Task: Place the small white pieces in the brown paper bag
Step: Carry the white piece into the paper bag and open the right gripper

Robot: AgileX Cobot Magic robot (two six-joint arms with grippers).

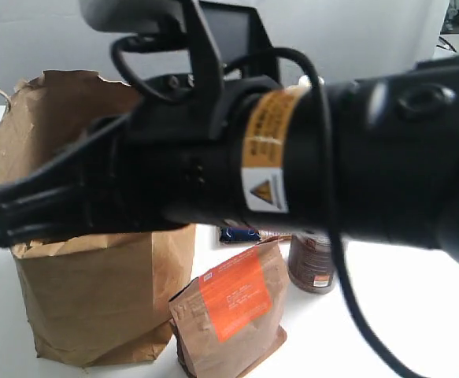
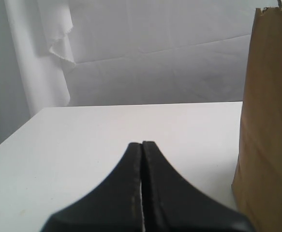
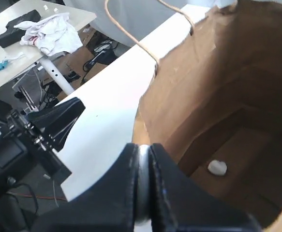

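The brown paper bag (image 1: pixel 95 315) stands tall on the left of the white table, its torn rim and open mouth (image 3: pixel 228 87) below my right gripper (image 3: pixel 143 150). That gripper is shut on a small white piece (image 3: pixel 143 166), squeezed between its black fingers just over the bag's near rim. Another small white piece (image 3: pixel 217 167) lies on the bag's floor. My left gripper (image 2: pixel 141 145) is shut with nothing in it, well above the table beside the bag's side (image 2: pixel 269 121). In the exterior view the right arm (image 1: pixel 292 150) fills the middle and hides the gripper tips.
A small brown pouch with an orange-red label (image 1: pixel 233 315) stands in front of the bag's right side. A brown can (image 1: pixel 312 264) and a dark blue item (image 1: pixel 237 235) sit behind it. The table edge (image 3: pixel 102 145) drops to the floor beside the bag.
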